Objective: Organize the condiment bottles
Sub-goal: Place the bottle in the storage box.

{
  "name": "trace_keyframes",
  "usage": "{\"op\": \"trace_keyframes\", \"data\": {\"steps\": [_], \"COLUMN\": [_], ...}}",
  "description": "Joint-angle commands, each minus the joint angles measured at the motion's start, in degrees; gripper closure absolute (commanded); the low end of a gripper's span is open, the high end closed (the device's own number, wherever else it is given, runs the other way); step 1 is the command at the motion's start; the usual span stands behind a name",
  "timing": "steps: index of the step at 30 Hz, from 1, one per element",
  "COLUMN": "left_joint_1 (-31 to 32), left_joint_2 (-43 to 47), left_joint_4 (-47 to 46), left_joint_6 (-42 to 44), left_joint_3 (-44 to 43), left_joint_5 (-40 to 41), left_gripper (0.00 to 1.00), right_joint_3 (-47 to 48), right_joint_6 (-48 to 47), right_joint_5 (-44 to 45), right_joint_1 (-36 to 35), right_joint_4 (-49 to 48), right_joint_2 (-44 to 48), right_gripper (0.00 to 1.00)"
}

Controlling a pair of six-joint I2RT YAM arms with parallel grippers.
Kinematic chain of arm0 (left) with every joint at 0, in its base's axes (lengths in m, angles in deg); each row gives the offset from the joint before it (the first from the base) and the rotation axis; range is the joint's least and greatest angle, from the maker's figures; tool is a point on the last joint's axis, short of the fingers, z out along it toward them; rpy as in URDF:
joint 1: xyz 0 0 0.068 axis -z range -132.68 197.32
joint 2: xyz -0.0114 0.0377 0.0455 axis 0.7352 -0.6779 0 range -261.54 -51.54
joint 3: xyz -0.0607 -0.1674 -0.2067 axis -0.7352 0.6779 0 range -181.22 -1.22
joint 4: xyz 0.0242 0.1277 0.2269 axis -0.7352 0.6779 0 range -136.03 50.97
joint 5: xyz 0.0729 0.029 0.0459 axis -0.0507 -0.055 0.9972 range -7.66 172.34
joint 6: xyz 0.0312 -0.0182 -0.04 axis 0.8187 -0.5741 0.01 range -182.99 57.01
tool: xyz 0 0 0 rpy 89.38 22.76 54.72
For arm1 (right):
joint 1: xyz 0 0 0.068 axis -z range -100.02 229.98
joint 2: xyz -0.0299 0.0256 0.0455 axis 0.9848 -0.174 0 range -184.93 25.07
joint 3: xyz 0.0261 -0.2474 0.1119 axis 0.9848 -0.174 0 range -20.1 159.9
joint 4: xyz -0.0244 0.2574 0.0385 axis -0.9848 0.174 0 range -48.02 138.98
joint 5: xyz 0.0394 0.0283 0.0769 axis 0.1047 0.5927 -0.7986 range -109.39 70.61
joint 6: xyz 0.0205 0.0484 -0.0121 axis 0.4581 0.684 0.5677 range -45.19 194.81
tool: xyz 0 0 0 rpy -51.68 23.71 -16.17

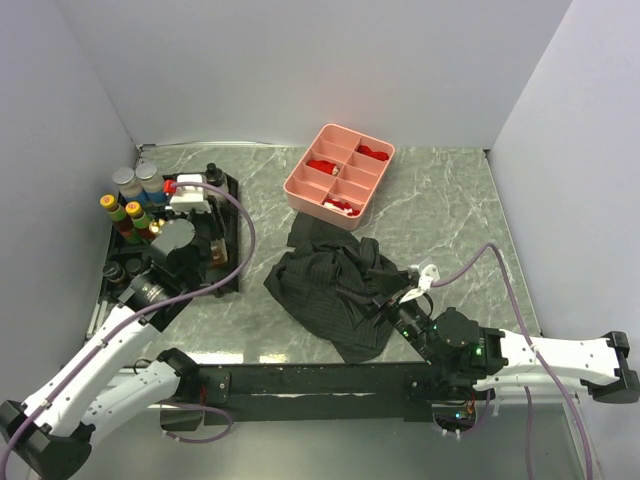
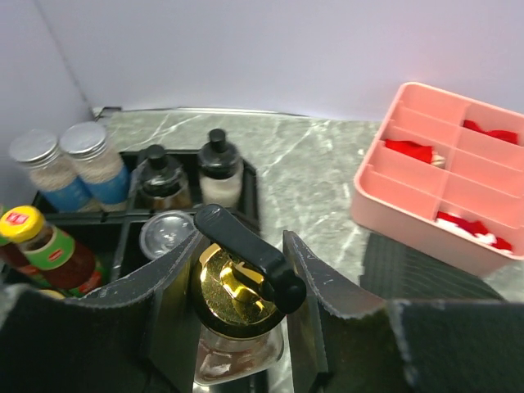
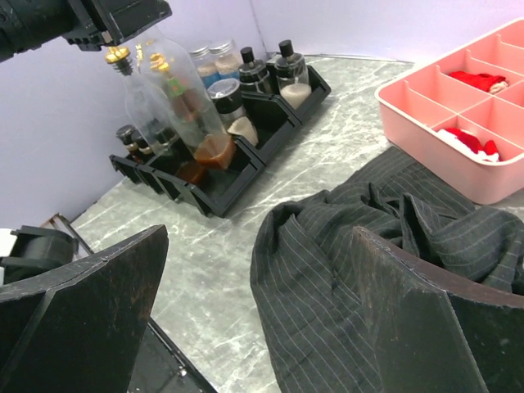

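My left gripper point(image 1: 205, 240) is shut on a clear bottle point(image 2: 237, 344) with a gold cap and black lever. It holds the bottle at the black divided tray point(image 1: 230, 200). From the right wrist the held bottle point(image 3: 192, 115) shows brown liquid at its bottom. Two grey-capped jars point(image 2: 61, 155), two black-capped bottles point(image 2: 188, 168) and a yellow-capped red bottle point(image 2: 37, 237) stand in the tray. They also show from above at the far left point(image 1: 135, 180). My right gripper point(image 3: 262, 303) is open and empty over a dark striped cloth point(image 3: 385, 237).
The pink divided tray point(image 1: 300, 190) with red pieces stands at the back centre. The crumpled dark cloth point(image 1: 330, 290) lies mid-table between the arms. Walls close in the left, back and right sides.
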Motion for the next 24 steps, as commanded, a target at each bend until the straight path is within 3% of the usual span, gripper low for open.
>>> {"op": "trace_keyframes", "data": {"steps": [1, 14, 17, 18, 19, 21, 24], "left_joint_1": [-4.6, -7.8, -8.1, -8.1, -8.1, -8.1, -8.2], "left_joint_2": [1.6, 0.1, 0.6, 0.6, 0.5, 0.4, 0.8], "left_joint_4": [-7.3, -10.9, -11.3, -11.0, -10.7, -9.0, -8.6], "left_joint_6": [-0.8, -1.4, -2.5, -3.0, -3.3, -4.2, -4.6], "left_joint_3": [0.3, 6.4, 7.5, 7.6, 7.5, 7.1, 7.1], "left_joint_5": [-4.9, -5.8, -6.3, -6.5, -6.3, -5.9, -5.5], "left_gripper": [0.99, 0.99, 0.82, 0.7, 0.64, 0.54, 0.52], "right_joint_3": [-0.7, -0.6, -0.8, -1.0, -1.2, -1.2, -1.0], "right_joint_6": [0.0, -0.5, -0.5, -0.6, -0.5, -0.4, -0.2], "right_joint_5": [2.0, 2.8, 2.6, 2.6, 2.7, 2.8, 2.9], "right_joint_1": [-0.1, 0.0, 0.0, 0.0, 0.0, 0.0, 0.0], "right_joint_4": [-0.8, 0.6, 0.8, 0.8, 0.9, 1.6, 2.8], "right_joint_2": [1.1, 2.2, 3.6, 4.1, 4.3, 4.9, 5.8], "right_gripper": [0.0, 0.0, 0.0, 0.0, 0.0, 0.0, 0.0]}}
